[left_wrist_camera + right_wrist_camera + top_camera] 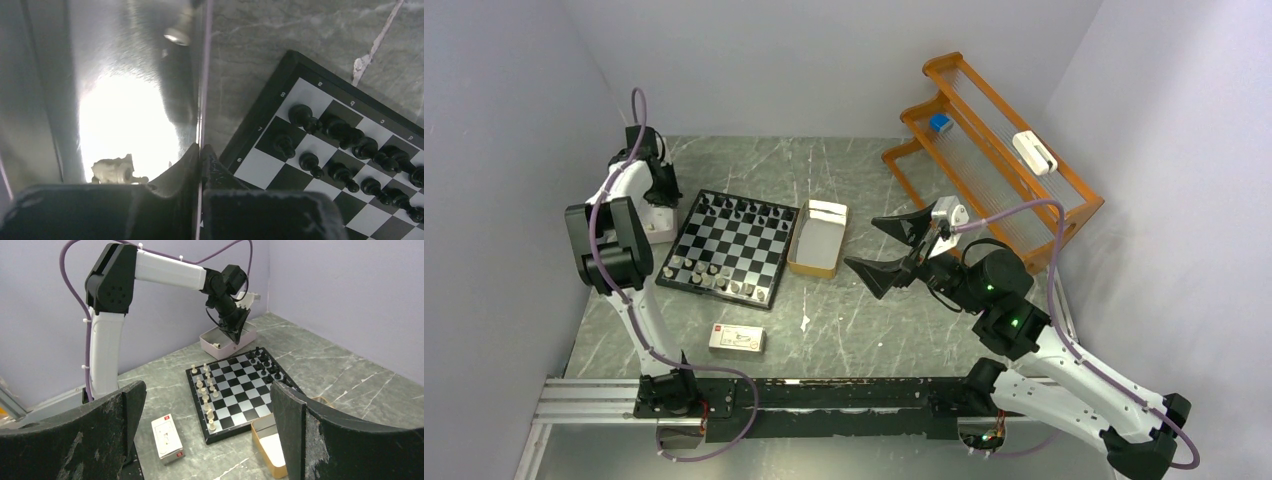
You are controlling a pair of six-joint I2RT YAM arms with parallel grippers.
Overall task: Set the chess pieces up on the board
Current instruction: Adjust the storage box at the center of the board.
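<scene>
While the board point(734, 245) fills the desk point(874, 330) at their 3 o'clock, the left gripper's point(201, 150) jaws sit pressed together at the white tray's point(220, 351) wall. A toppled pale piece point(114, 169) lies at 9 o'clock, unheld. Well apart, the right gripper's point(864, 243) jaws gape.

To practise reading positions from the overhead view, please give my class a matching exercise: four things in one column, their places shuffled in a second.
Things:
1 left gripper
2 right gripper
3 tan box
4 white-and-red carton

Places:
A on the near side of the chessboard
B just right of the chessboard
C over the white tray left of the chessboard
D right of the tan box, jaws wide

Pairs: 1-C, 2-D, 3-B, 4-A
</scene>
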